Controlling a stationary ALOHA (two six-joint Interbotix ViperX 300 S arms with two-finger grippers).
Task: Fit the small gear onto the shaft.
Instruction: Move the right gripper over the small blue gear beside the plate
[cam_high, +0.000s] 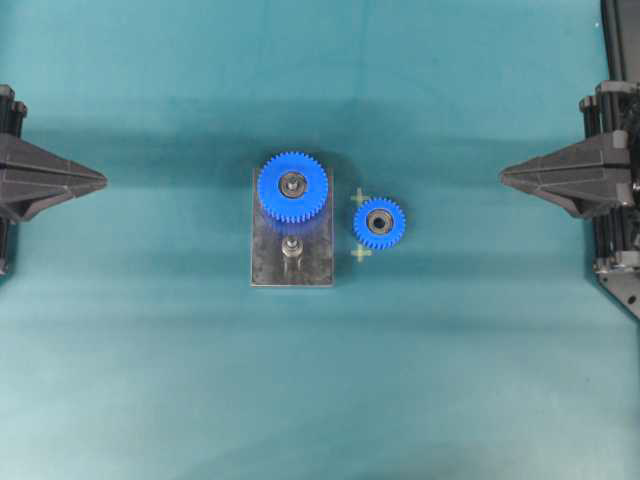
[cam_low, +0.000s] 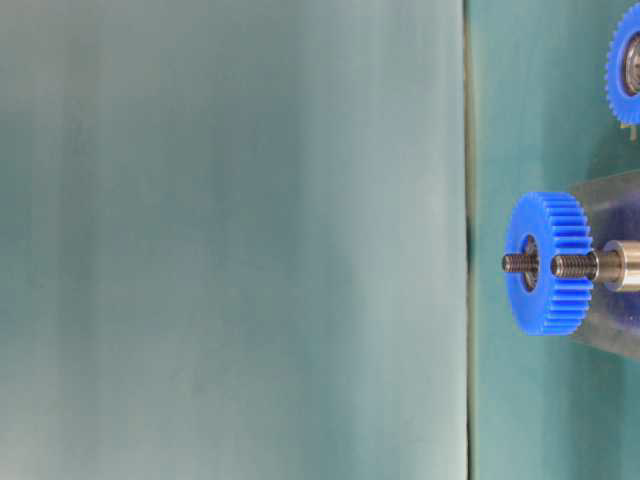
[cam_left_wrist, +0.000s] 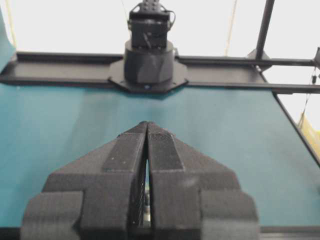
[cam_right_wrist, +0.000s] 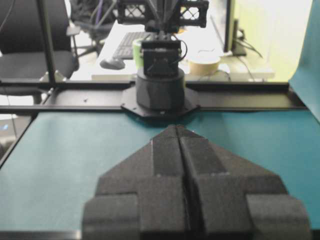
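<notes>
A teal mat (cam_high: 150, 380) covers the whole table seen from overhead, and I sit at its two edges. My left gripper (cam_high: 100, 181) points in from the left border, my right gripper (cam_high: 505, 177) from the right border, each with its fingers pressed together into a point and nothing between them. In the middle lies a dark grey plate (cam_high: 270, 262). The large gear (cam_high: 293, 186) sits over its far end. The shaft (cam_high: 291, 247) stands bare on the near half of the plate, just beside the large gear's teeth. The small gear (cam_high: 379, 223) lies flat on the mat just right of the plate, not touching it, between two pale cross marks (cam_high: 361, 254) (one above it, one below). Both grippers are well apart from all of this.

The table-level view is turned on its side. Most of it is a plain pale teal backdrop (cam_low: 230, 240). At the right, the large gear (cam_low: 548, 263) shows at an angle with a threaded stub through its hub, and the shaft (cam_low: 600, 265) pokes out beside it, threaded at the tip with a smooth silver collar. A slice of the small gear (cam_low: 624, 62) shows at the top right corner.

From my left wrist, my clenched left fingers (cam_left_wrist: 125, 150) meet along a thin seam; beyond them are the mat and the opposite arm's base (cam_left_wrist: 148, 62).

From my right wrist, my right fingers (cam_right_wrist: 167, 150) are likewise clamped tight on nothing. Past the other arm's base (cam_right_wrist: 161, 90) I see a desk with a keyboard (cam_right_wrist: 129, 44) and a roll of tape (cam_right_wrist: 204, 64).
</notes>
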